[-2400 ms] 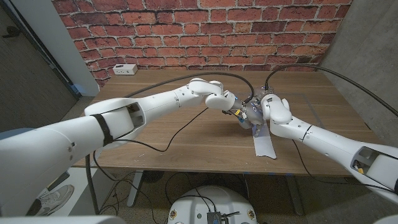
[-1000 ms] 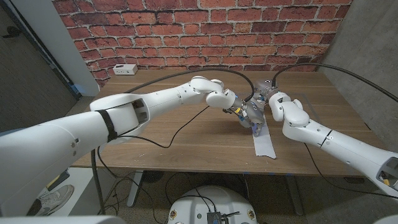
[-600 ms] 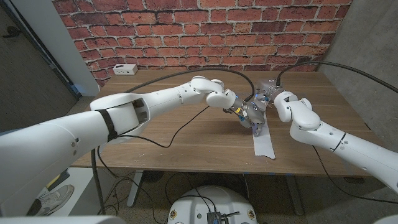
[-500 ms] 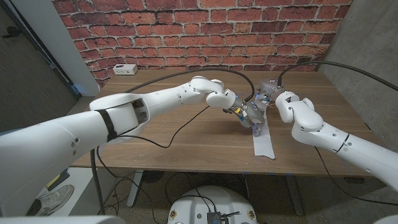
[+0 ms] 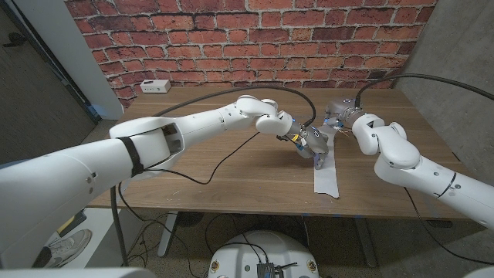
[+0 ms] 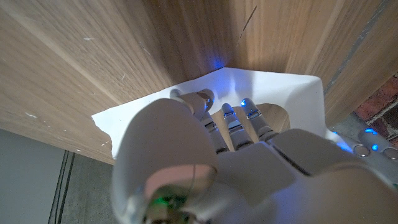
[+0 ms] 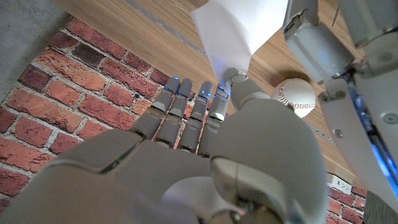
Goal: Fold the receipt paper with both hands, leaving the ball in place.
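The white receipt paper [image 5: 327,181] lies as a strip near the table's front edge, right of middle. My left hand [image 5: 306,142] is over its middle, and its fingers [image 6: 225,116] press down on the sheet [image 6: 186,99]. My right hand [image 5: 344,116] is raised just beyond the left hand. In the right wrist view, a pointed end of the paper [image 7: 239,31] runs down to that hand's thumb tip [image 7: 233,78] and seems pinched there. The white ball [image 7: 296,96] with its stitched seam sits on the wood beside my left hand [image 7: 320,53].
A small white box [image 5: 156,86] stands at the table's far left by the brick wall. A black cable [image 5: 220,164] trails over the table's middle from my left arm. The table's front edge [image 5: 255,210] is close below the paper.
My right hand has pulled back from beside the left hand, moving farther and to the right. The left hand has stayed on the paper. The strip has barely shifted.
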